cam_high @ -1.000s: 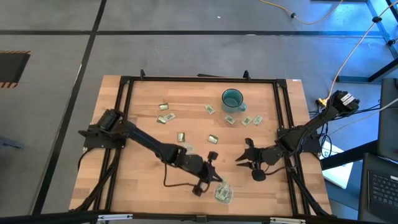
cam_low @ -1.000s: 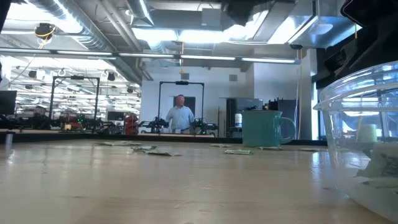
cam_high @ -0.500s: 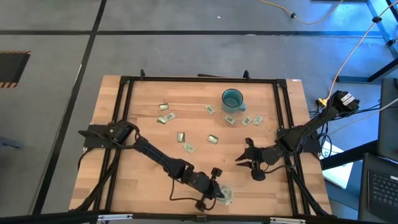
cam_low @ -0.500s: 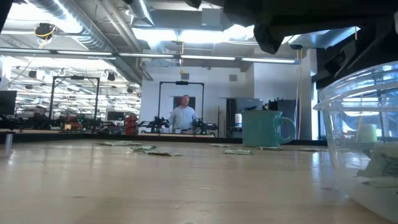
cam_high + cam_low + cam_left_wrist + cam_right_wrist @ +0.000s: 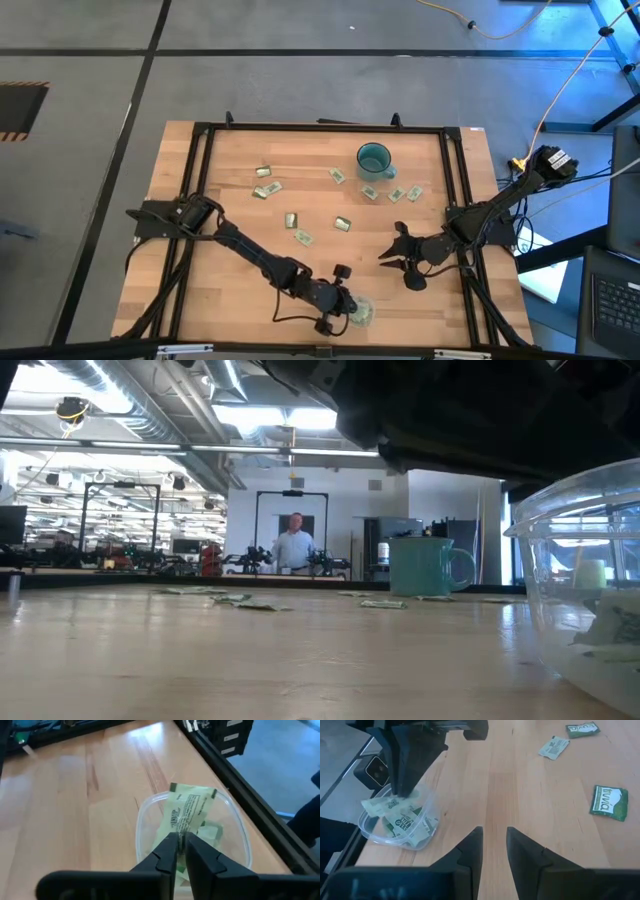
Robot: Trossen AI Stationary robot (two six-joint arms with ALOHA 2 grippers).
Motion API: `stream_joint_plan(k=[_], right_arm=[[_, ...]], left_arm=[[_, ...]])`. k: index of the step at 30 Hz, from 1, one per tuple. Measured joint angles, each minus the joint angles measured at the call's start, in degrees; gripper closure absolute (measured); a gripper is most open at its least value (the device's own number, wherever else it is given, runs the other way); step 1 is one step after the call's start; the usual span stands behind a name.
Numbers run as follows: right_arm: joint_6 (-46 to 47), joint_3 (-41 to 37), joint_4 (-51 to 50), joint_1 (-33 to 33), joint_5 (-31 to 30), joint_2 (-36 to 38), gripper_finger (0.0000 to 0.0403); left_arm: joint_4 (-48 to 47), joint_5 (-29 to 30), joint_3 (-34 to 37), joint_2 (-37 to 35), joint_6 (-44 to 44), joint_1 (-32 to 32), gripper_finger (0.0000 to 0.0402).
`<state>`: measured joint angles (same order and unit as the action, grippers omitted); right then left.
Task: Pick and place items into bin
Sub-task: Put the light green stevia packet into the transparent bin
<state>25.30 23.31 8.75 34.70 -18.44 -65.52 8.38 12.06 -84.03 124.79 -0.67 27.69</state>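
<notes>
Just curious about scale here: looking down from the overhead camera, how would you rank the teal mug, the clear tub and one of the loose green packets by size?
1. Teal mug and clear tub: about alike; the left gripper covers part of the tub, so I won't rank them.
2. Loose green packet: clearly smallest.

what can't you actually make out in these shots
- High view: the left gripper covers part of the clear tub, so its packets cannot be counted.
- Left wrist view: whether the fingers grip the packet or have let go.
- Low view: the tub is cut off by the picture's edge.
</notes>
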Motion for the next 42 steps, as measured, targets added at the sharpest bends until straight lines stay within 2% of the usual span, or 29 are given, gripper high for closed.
stream_joint_plan(k=[8,11,19,22,26,31,42], right_arm=[[0.1,0.0,0.0,0.0,0.0,0.0,0.0313],[0.2,0.0,0.0,0.0,0.0,0.0,0.0313],[1.9,0.0,0.0,0.1,0.1,0.0,0.0313],[1.6,0.0,0.0,0.0,0.1,0.0,0.0313],[1.6,0.0,-0.1,0.0,0.2,0.0,0.0313],[3.1,0.0,-0.8,0.0,0.3,0.0,0.0313],[2.8,0.0,-1.0,0.0,0.5,0.0,0.0313]], left_arm=[[-0.8,-3.9,0.0,-0.2,-0.2,-0.9,0.0327],[-6.5,-3.2,0.0,-2.8,-0.5,-1.1,0.0321],[-31.0,4.8,0.3,-13.3,-9.0,-2.1,0.0324],[-36.3,6.9,2.3,-16.3,-13.3,-2.9,0.0324],[-40.3,5.8,6.5,-17.9,-17.8,-5.3,0.0323],[-40.1,2.9,11.9,-18.3,-19.1,-9.5,0.0323],[-36.2,-4.5,17.3,-18.3,-12.1,-18.3,0.0326]])
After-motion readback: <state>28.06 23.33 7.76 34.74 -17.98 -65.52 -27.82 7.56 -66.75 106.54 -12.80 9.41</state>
